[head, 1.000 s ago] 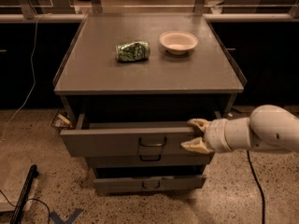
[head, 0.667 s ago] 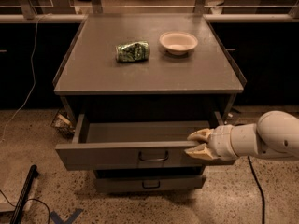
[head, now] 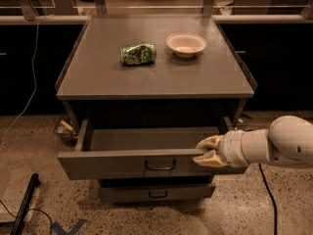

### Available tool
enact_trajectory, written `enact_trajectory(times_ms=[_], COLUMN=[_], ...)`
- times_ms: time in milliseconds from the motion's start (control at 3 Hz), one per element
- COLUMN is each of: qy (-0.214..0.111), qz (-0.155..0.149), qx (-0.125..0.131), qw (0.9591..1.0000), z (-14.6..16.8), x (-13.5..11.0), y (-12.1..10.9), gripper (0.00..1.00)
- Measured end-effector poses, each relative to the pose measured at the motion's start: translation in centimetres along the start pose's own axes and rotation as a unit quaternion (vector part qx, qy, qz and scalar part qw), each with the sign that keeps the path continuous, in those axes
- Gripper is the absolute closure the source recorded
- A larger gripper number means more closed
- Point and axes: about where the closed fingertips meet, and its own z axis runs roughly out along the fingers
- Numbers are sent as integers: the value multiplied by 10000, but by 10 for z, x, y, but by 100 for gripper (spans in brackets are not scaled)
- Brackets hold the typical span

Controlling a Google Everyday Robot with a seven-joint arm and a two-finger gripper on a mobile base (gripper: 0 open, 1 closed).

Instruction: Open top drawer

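Claw (head: pixel 199 152) pinches the front panel of the open top drawer (head: pixel 107 166), right end.

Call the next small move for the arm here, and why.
Probably let go: open the pincer and ease it back off the panel. The top drawer already stands well out of the cabinet, its shallow grey inside showing. The pincer grips the front's upper edge near the right end, not the loop handle. Pulling further looks unnecessary.
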Motion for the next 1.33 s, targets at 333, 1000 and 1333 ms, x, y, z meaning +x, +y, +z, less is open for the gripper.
enact_trajectory(times_ms=[333,1000,1333], qy=[0,0,0], qz=[0,0,0], qx=[-1,-1,-1], qw=[10000,10000,10000], z=[0,0,0], x=[0,0,0], y=[0,0,0], gripper=[44,1,16])
